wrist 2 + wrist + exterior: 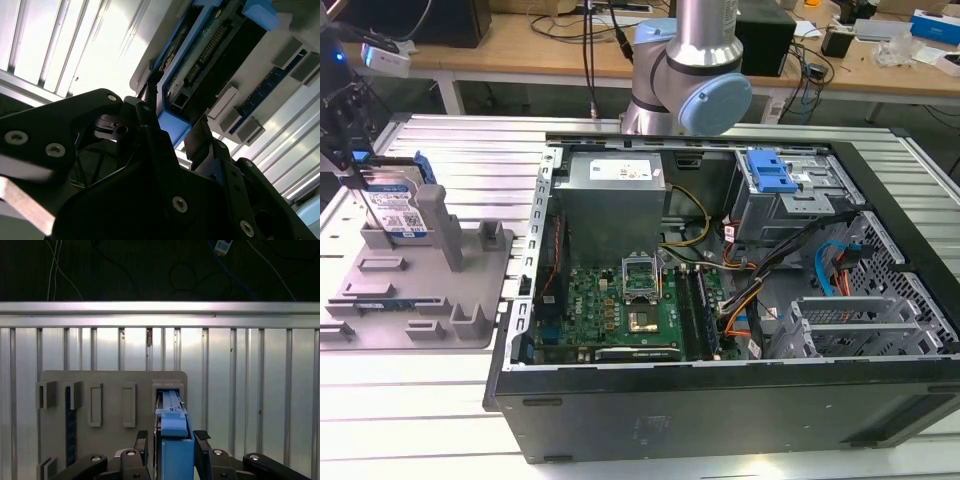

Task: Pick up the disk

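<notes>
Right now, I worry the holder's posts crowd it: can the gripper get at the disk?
Likely yes: in the first wrist view the gripper sits directly over the upright disk in the grey holder, its blue top edge uncovered.

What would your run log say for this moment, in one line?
gripper: astride silver metal blue-railed hard disk | disk: upright in grey plastic holder | lifted: unclear

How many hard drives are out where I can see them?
1. The disk stands on edge in the grey holder at the exterior view's left, at the gripper. More may sit hidden inside the computer case.
</notes>
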Controlling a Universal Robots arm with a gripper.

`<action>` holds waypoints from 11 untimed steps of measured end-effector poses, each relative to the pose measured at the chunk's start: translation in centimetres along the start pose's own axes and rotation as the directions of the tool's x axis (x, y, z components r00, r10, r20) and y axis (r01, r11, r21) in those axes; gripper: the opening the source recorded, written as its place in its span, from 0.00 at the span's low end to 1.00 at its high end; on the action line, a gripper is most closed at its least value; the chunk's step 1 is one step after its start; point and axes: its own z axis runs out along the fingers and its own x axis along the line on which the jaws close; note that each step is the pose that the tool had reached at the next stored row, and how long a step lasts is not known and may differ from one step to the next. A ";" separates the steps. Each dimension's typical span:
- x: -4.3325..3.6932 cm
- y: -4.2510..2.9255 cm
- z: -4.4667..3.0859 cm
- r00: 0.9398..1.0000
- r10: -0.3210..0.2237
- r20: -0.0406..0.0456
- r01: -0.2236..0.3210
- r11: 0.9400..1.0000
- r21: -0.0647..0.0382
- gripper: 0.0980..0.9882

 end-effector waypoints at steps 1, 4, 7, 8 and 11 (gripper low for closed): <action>0.00 0.00 0.02 1.000 0.000 0.000 0.000 1.000 0.000 0.43; 0.00 0.00 0.05 1.000 0.000 0.000 0.000 1.000 0.000 0.43; 0.00 0.00 0.06 1.000 0.000 0.000 0.000 1.000 0.000 0.43; 0.00 0.00 0.06 1.000 0.000 0.000 0.000 1.000 0.000 0.43; 0.00 0.00 0.06 1.000 0.000 0.000 0.000 1.000 0.000 0.33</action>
